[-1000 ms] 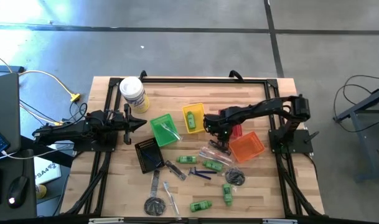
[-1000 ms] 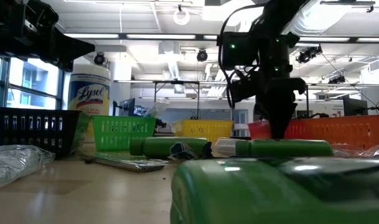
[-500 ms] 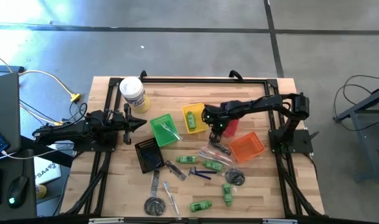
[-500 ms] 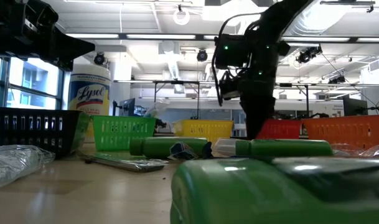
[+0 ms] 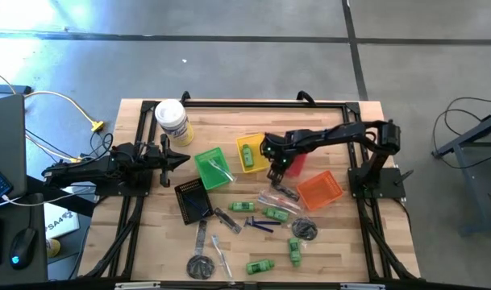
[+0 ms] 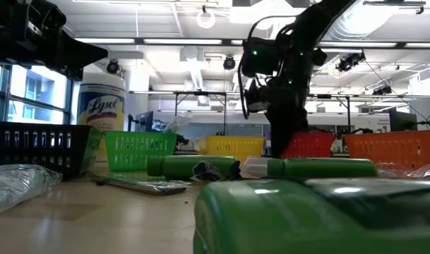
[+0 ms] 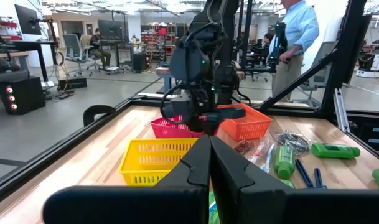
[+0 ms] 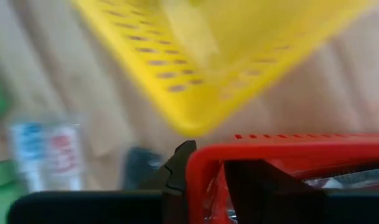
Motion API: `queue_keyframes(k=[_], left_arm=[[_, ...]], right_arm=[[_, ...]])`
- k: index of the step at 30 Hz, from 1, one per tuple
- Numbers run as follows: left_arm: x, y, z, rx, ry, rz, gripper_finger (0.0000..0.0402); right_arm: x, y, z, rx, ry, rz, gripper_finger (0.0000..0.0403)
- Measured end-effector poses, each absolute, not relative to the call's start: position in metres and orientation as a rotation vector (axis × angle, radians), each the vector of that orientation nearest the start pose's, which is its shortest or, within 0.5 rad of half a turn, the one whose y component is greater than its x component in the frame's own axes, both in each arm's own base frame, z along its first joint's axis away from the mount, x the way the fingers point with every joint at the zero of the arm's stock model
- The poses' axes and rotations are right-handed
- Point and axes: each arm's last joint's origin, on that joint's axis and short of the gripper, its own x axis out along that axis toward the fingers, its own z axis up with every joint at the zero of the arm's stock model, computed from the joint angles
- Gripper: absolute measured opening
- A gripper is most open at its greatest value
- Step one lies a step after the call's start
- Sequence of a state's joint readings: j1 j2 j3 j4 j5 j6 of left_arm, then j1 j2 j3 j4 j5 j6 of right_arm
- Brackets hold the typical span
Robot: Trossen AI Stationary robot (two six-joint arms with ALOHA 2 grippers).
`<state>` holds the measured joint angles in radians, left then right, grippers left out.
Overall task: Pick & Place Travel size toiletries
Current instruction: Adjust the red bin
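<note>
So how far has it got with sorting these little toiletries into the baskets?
Done: one green bottle lies in the yellow basket, a clear stick in the green basket. In hand: the right gripper is at the red basket; its load is unclear. To do: several bottles, razors and more on the table. Left gripper waits, shut.

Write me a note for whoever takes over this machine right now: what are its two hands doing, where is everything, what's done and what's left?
Left hand: shut, empty, parked at the table's left side near the white Lysol canister.
Right hand: over the red basket, between the yellow basket and the orange basket; whether it holds anything cannot be seen.
Done: one green mini bottle lies in the yellow basket, a clear plastic stick in the green basket.
Left: loose on the wood are more green bottles, a blue razor, clear packets and round pieces.
</note>
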<state>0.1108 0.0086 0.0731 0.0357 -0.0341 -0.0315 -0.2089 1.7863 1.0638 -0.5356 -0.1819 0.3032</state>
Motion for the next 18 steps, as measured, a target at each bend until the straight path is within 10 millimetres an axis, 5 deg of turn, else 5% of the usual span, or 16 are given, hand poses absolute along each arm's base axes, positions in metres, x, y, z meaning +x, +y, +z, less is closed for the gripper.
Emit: queue_keyframes(k=[10, 18], left_arm=[[0.092, 0.011, 0.191, -0.028, -0.102, 0.143, 0.0000], [0.092, 0.011, 0.191, -0.028, -0.102, 0.143, 0.0000]], right_arm=[[0.325, -0.060, 0.156, 0.590, 1.209, -0.103, 0.0214], [0.320, -0.059, 0.178, 0.584, 1.147, -0.078, 0.0253]])
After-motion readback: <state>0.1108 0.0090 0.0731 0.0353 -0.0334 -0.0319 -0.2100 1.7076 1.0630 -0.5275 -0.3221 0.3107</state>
